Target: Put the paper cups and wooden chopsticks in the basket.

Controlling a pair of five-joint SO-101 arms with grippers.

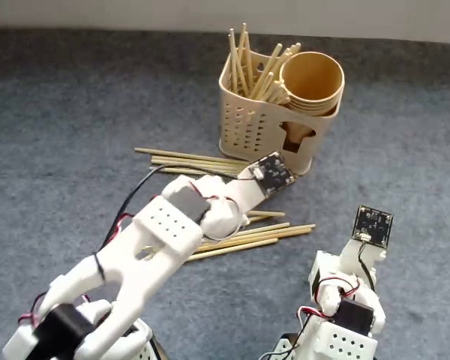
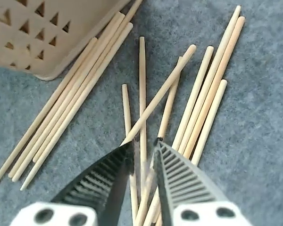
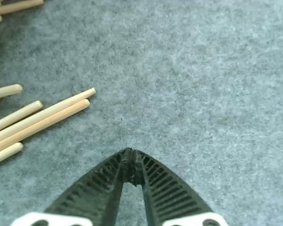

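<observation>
The basket (image 1: 255,131) stood at the far side of the grey carpet (image 1: 75,112), and the paper cups (image 1: 313,75) were already stacked inside it next to a bunch of sticks that stood up in it. Lots of loose chopsticks (image 1: 264,235) lay flat on the carpet, some just beside the basket and some nearer the arms. The left gripper (image 2: 145,147) was low over the nearer pile. Its jaws were a little way apart, with a few sticks showing in the gap, and I think they were not squeezed yet. The right gripper (image 3: 132,165) was closed with nothing in it, over bare carpet just beside the stick ends. The job in hand looked like picking up sticks. To do it well, the left gripper should close across the sticks near their middle, so they do not tip. It should take only one or two, since one stick lay crossed over the others and could be dragged along. Then it should lift straight up before it goes to the basket
</observation>
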